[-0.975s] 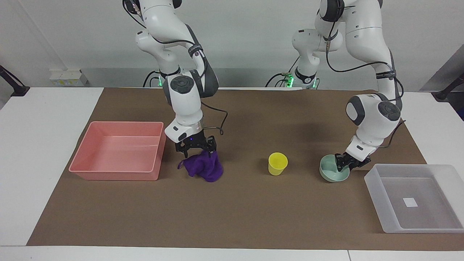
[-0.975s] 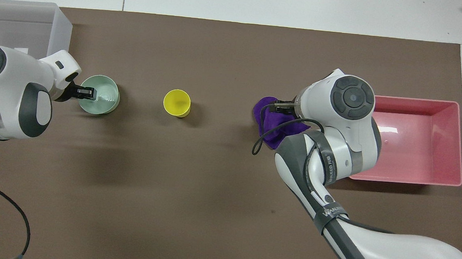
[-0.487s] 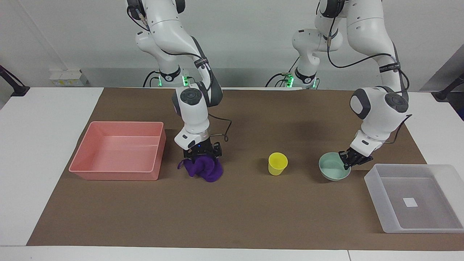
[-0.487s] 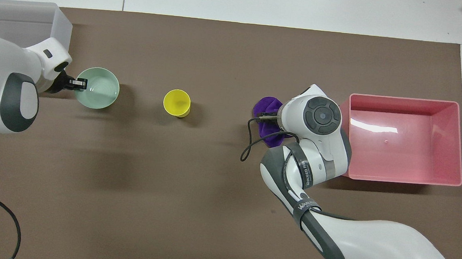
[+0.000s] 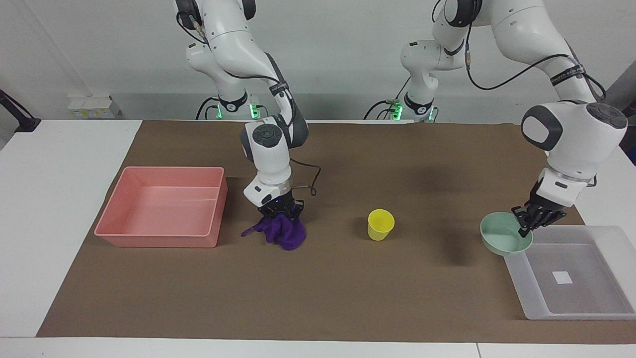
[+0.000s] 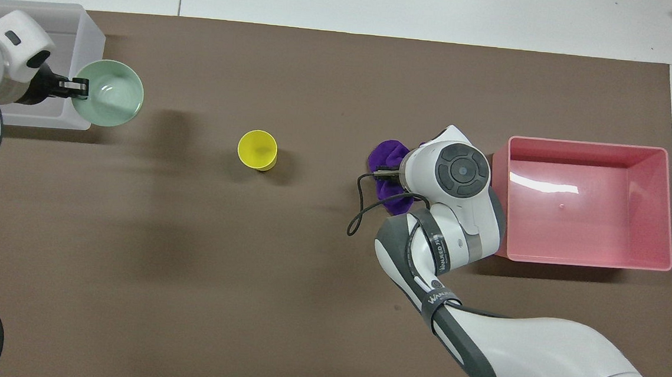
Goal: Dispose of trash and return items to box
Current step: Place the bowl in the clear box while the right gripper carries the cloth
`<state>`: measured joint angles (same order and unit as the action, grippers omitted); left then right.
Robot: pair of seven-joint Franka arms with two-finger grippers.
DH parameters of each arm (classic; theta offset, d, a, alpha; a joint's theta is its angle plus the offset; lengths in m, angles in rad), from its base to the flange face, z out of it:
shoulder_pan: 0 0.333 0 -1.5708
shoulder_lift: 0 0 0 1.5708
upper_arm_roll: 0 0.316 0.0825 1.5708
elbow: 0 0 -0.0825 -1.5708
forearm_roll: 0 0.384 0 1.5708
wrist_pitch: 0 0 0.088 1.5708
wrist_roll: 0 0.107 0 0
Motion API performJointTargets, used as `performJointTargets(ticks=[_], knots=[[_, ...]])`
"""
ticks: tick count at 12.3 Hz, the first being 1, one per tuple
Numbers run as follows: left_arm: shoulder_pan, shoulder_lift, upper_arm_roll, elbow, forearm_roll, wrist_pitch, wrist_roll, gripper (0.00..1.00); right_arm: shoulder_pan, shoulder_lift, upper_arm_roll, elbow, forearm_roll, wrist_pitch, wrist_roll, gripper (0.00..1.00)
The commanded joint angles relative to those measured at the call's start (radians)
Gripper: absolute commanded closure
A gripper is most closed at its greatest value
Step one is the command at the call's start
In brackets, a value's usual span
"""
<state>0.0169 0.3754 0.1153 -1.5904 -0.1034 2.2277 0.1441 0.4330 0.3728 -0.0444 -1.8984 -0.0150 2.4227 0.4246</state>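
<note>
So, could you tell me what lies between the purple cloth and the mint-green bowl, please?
Only the yellow cup stands between the purple cloth and the mint-green bowl; the brown mat is otherwise bare, clearest in the facing view.

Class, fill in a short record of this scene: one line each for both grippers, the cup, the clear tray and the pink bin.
left gripper: shut on the green bowl, holding it raised at the clear tray's edge
right gripper: closing on the purple cloth, low over the mat
yellow cup: upright on the mat, untouched
clear tray: nothing inside yet
pink bin: nothing inside yet
</note>
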Motion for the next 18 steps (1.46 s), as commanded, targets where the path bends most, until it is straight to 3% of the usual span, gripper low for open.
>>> performJointTargets(ticks=[1, 4, 8, 11, 14, 16, 17, 18], knots=[[0.080, 0.185, -0.008, 0.310, 0.056, -0.140, -0.001, 1.00, -0.007, -0.078, 0.003, 0.019, 0.009, -0.100, 0.022, 1.00], [0.136, 0.264, -0.006, 0.386, 0.063, -0.071, -0.003, 1.00, -0.017, -0.161, -0.005, 0.031, 0.004, -0.175, 0.032, 1.00], [0.175, 0.330, -0.008, 0.386, 0.068, 0.019, -0.005, 1.00, -0.045, -0.260, -0.008, 0.076, -0.005, -0.309, 0.039, 1.00], [0.175, 0.320, -0.006, 0.285, 0.103, 0.134, -0.005, 1.00, -0.117, -0.365, -0.008, 0.076, -0.013, -0.405, -0.003, 1.00], [0.161, 0.286, -0.006, 0.205, 0.105, 0.141, 0.000, 1.00, -0.227, -0.417, -0.005, 0.065, -0.074, -0.445, -0.113, 1.00], [0.161, 0.283, -0.006, 0.220, 0.109, 0.107, 0.006, 0.44, -0.336, -0.422, -0.003, 0.044, -0.076, -0.429, -0.264, 1.00], [0.161, 0.283, -0.006, 0.236, 0.114, 0.081, 0.009, 0.23, -0.386, -0.436, -0.003, 0.010, -0.076, -0.416, -0.333, 1.00], [0.155, 0.277, -0.008, 0.250, 0.117, 0.063, 0.014, 0.13, -0.423, -0.437, -0.003, -0.019, -0.076, -0.393, -0.387, 1.00]])
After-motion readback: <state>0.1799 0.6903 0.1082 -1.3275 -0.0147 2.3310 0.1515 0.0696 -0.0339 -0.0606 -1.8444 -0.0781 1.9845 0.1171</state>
